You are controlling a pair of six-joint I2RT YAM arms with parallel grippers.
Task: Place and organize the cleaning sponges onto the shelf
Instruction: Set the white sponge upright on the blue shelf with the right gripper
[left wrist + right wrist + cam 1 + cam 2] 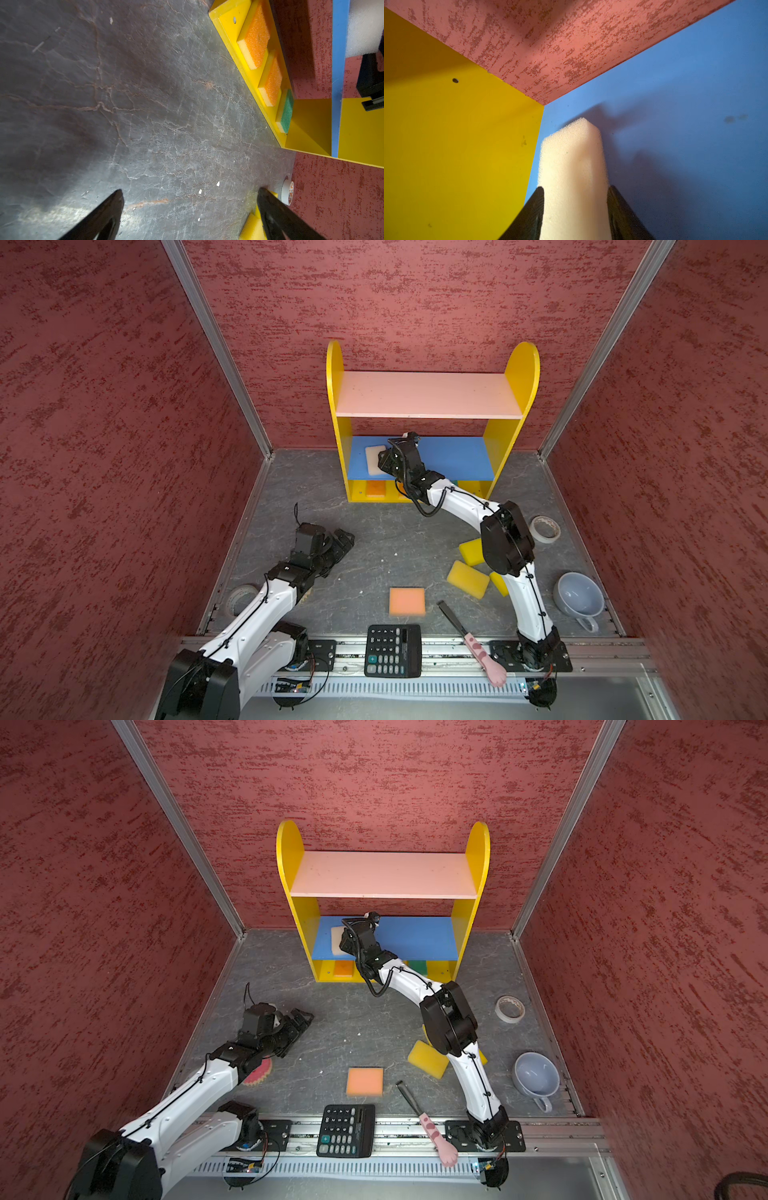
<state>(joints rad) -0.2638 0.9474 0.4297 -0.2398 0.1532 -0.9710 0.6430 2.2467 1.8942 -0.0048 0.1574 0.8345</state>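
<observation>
The left gripper [190, 190]: jaws fully apart, empty. The right gripper [575, 188]: jaws part open, touching both sides of the cream-white sponge [571, 155]; grip unconfirmed. Ahead of its fingertips the sponge lies on the blue middle board [675, 83] of the shelf [523, 377], beside the yellow side panel [446, 145].

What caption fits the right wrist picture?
Right gripper's fingers flank a white sponge on the blue shelf board.

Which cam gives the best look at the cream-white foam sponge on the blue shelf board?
Right wrist view: the cream-white rectangular foam sponge fills the centre, texture sharp, between the fingers of the right gripper. Both top views show only part, the rest hidden behind that gripper. Left wrist view catches a white patch at frame edge.
</observation>
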